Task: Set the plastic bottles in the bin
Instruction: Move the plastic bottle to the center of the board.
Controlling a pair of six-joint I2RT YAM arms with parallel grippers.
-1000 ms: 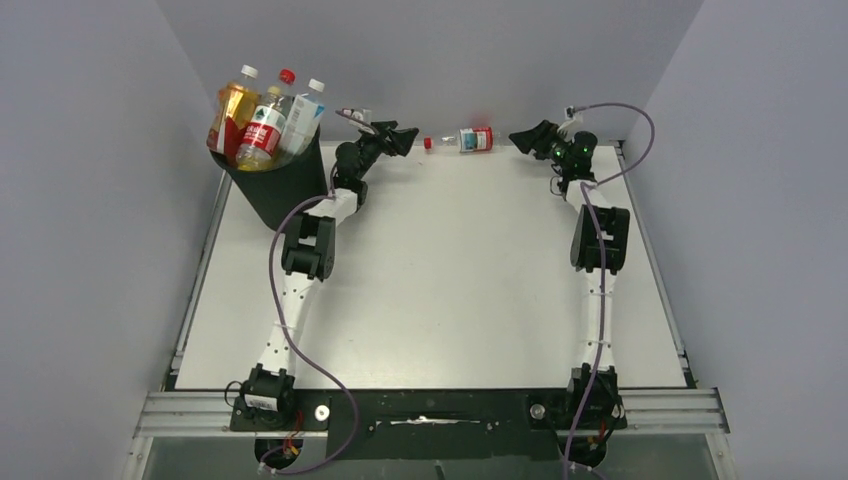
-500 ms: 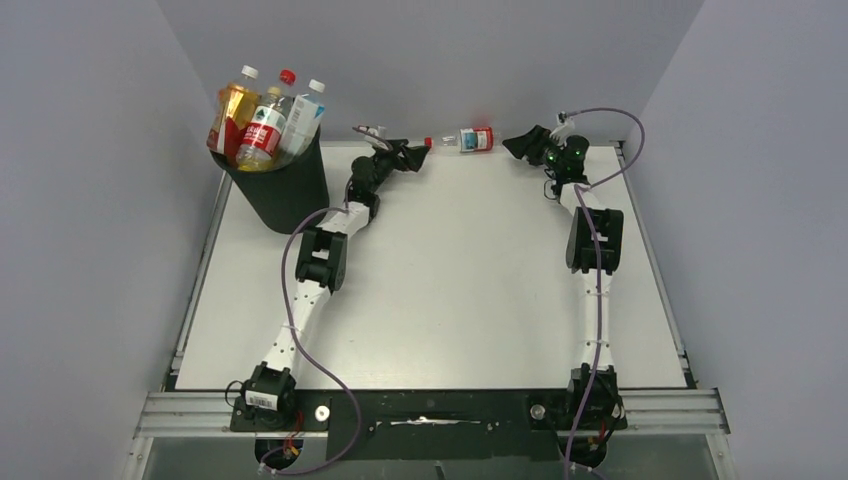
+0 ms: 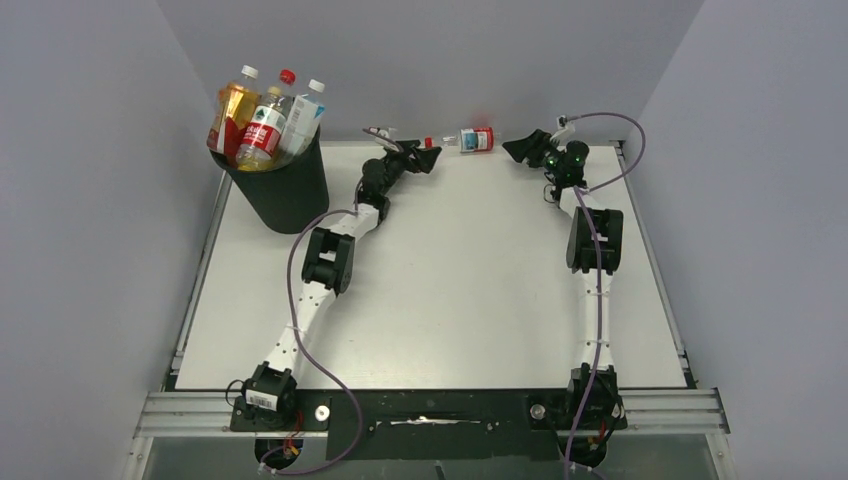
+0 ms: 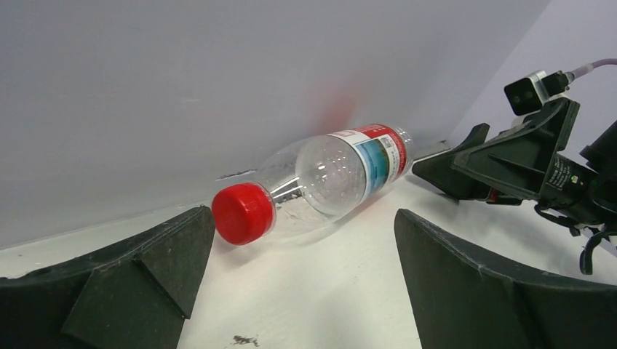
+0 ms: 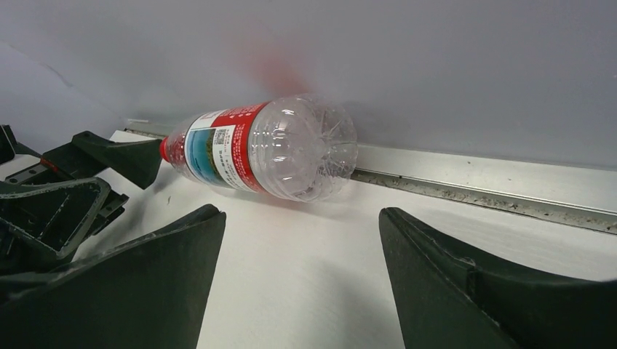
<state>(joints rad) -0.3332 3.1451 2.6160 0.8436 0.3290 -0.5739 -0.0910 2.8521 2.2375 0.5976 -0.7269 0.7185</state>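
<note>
A clear plastic bottle [image 3: 468, 139] with a red cap and a red label lies on its side along the back wall, cap to the left. In the left wrist view this bottle [image 4: 329, 174] lies just beyond my open left gripper [image 4: 302, 240], its cap close to the left finger. My left gripper [image 3: 428, 155] sits at the cap end. My right gripper [image 3: 518, 147] is open at the bottle's base end, where the bottle [image 5: 265, 147] lies ahead of the gripper [image 5: 295, 247]. The black bin [image 3: 290, 195] at back left holds four upright bottles [image 3: 262, 125].
The back wall and a metal rail [image 5: 480, 193] run right behind the lying bottle. Each gripper shows in the other's wrist view, close across the bottle. The side walls close in the table [image 3: 450, 290] on the left and right.
My left arm has swung right from beside the bin to the bottle's cap end, with its jaws opening wider. The right gripper has edged a little toward the bottle.
</note>
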